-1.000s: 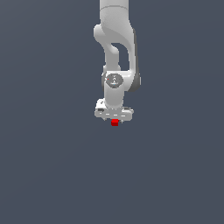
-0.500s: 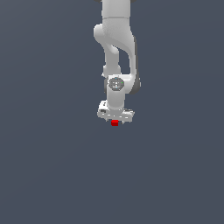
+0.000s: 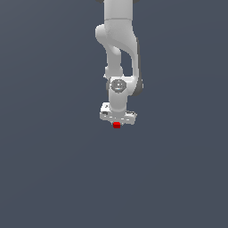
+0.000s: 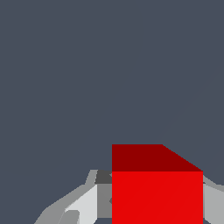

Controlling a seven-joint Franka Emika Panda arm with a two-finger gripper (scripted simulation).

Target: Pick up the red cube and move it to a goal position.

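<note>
Looking across the exterior view, I see a flat, featureless slate-grey ground (image 3: 53, 178) filling everything, smooth and without seams or texture. Against it the white arm (image 3: 119, 49) comes down from the top edge, its links rounded and glossy-looking, with a darker grey shadowed flank toward the exterior view's right and a round grey joint cap facing me. Below that sits the broad white gripper (image 3: 117, 124), a blocky crossbar much wider than what it carries. From the wrist view I make out pale grey and white angular fingers (image 4: 83, 205) flanking both sides of the load, so I read the pincer as clenched on the red cube (image 3: 116, 125). The cube sits directly under the gripper's middle, touching it, near the centre of the exterior view. Up close it is a plain matte block (image 4: 156, 197), bright red on one face and darker red on the adjoining one, with crisp edges. I can read no writing or labels anywhere.
</note>
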